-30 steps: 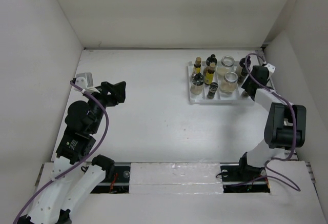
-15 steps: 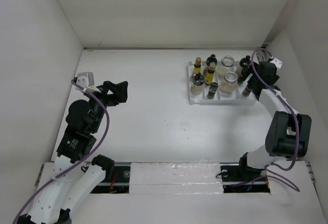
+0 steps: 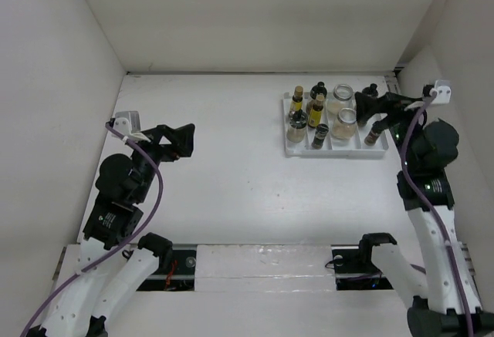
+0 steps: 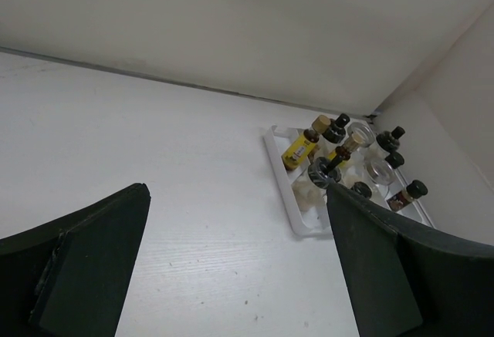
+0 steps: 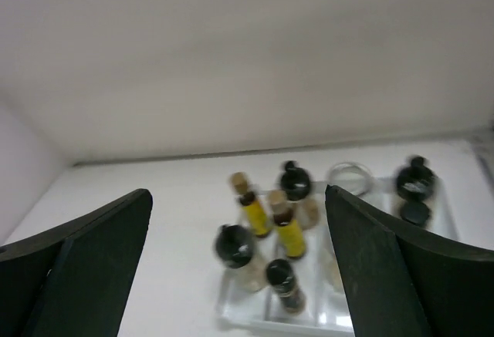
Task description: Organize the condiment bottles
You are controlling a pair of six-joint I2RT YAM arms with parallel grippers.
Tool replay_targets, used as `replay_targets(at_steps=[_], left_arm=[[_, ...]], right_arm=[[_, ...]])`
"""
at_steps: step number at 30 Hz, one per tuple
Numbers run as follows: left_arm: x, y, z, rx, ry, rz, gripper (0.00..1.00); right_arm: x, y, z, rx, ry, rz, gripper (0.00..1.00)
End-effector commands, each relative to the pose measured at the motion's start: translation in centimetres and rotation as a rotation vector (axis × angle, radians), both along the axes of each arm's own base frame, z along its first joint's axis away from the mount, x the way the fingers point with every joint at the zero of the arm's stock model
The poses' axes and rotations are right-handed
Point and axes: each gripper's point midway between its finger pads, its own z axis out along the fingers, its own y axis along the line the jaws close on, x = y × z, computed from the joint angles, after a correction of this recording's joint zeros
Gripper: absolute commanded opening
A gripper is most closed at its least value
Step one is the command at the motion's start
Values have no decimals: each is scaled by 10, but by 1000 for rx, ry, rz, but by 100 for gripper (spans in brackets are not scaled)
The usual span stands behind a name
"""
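The condiment bottles stand in a white divided tray (image 3: 304, 152) at the back right. Two slim yellow-oil bottles (image 3: 316, 111) are on its left side, a brown spice jar (image 3: 321, 136) is at the front, and two silver-lidded jars (image 3: 347, 119) are in the middle. Another brown jar (image 3: 373, 133) stands in the right compartment. My right gripper (image 3: 369, 112) hovers open over the tray's right end, holding nothing. Its wrist view looks down on the yellow bottles (image 5: 289, 237) between its spread fingers (image 5: 93, 267). My left gripper (image 3: 184, 141) hangs open and empty over the table's left side, far from the tray (image 4: 282, 190).
White walls enclose the table on the left, back and right, and the tray sits close to the right wall. Bare table (image 3: 231, 136) lies between the left gripper and the tray. Both arm bases sit on a rail (image 3: 262, 264) at the near edge.
Both grippers have opened wide. The right arm has drawn back and up from the tray's right compartment, leaving a brown jar standing there. The left arm has hardly moved.
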Motion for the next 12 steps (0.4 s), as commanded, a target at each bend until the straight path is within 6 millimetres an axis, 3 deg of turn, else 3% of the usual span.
replay_targets(at_steps=[1,2,4,6,9,12], left_arm=[[-7,2,25,-24,-93,-11,95],[-6,1,24,-25,-95,-11,95],[-9,1,27,-29,-106,-20,95],[-12,2,31,-36,-123,-20,95],[-13,-4,30,-43,-121,-50,95],[-17,-8,35,-67,-135,-81,98]], right_arm=[[-51,73,24,-132,-116,393,99],[-76,84,37,-149,-178,459,99],[-110,106,42,-185,-235,611,99],[-141,111,48,-192,-276,657,99],[-162,107,48,-196,-305,645,99],[-158,101,36,-182,-243,606,99]])
